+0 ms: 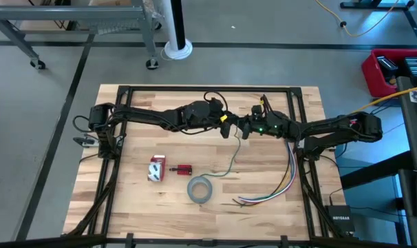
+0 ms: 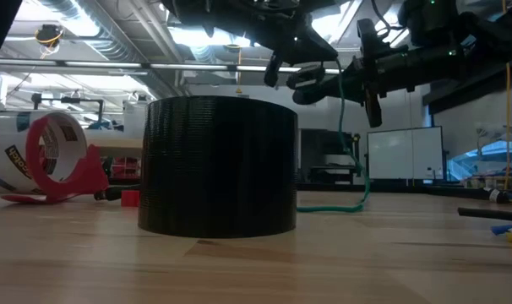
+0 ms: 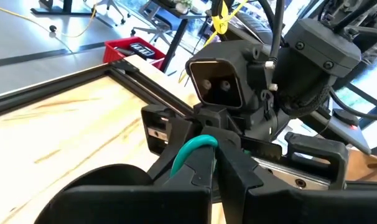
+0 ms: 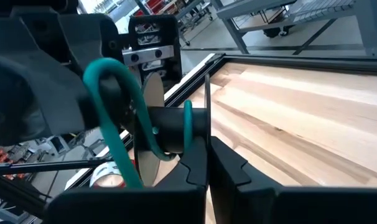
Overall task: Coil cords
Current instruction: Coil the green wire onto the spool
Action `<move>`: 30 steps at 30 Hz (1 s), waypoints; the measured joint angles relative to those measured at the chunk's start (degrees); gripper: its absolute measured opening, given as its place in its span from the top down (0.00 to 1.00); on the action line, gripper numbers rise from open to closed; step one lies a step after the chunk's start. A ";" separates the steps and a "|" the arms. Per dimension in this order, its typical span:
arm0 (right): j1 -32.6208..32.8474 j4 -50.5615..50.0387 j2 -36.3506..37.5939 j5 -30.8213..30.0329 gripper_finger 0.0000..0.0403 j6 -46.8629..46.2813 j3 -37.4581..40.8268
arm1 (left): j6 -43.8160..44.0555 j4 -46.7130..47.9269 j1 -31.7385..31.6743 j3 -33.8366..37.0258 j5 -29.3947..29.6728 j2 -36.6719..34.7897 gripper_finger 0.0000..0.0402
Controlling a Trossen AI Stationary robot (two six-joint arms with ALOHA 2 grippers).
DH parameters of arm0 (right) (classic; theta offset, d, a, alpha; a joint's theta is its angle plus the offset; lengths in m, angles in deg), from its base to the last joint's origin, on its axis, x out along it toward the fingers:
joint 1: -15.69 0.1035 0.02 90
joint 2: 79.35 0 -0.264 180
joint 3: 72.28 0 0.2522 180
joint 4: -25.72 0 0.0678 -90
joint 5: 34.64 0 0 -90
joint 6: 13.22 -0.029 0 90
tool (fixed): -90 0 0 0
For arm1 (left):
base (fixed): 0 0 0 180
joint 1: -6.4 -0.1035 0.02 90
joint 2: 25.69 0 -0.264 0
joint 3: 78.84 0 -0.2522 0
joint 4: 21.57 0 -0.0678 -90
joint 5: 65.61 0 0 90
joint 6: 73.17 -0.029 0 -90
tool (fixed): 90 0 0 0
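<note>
A thin teal-green cord point(image 1: 233, 157) hangs from between my two grippers above the table's middle. Its lower end lies on the wood by the grey tape roll point(image 1: 200, 189). In the low view the cord point(image 2: 351, 152) drops to the table. Its upper end is wound on a small dark spool point(image 4: 176, 132) with two thin flanges. My left gripper point(image 1: 227, 124) is shut on the cord. My right gripper point(image 1: 244, 128) faces it and is shut on the spool. My left gripper pinches a loop of the cord point(image 3: 200, 144) between its two fingers, close to the spool. It reaches in about level from the table's left. The cord arches over the fingers and hangs slack below. My right gripper pinches the spool's thin flange point(image 4: 207, 134) at its edge between its two fingers, coming about level from the table's right. The spool is lifted clear of the table, its axis lying across the fingers. A turn of cord point(image 4: 188, 124) goes round the hub.
A bunch of multicoloured wires point(image 1: 277, 184) lies at the right front. A red tape dispenser point(image 1: 156, 168) and a small red part point(image 1: 184, 169) lie at the left front. The tape roll point(image 2: 218, 165) fills the low view's foreground. Black frame rails point(image 1: 208, 89) border the table.
</note>
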 joint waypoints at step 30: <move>0.01 1.42 0.02 1.84 1.00 0.00 -0.01 | -4.44 18.50 1.19 -0.01 -3.27 -10.01 1.00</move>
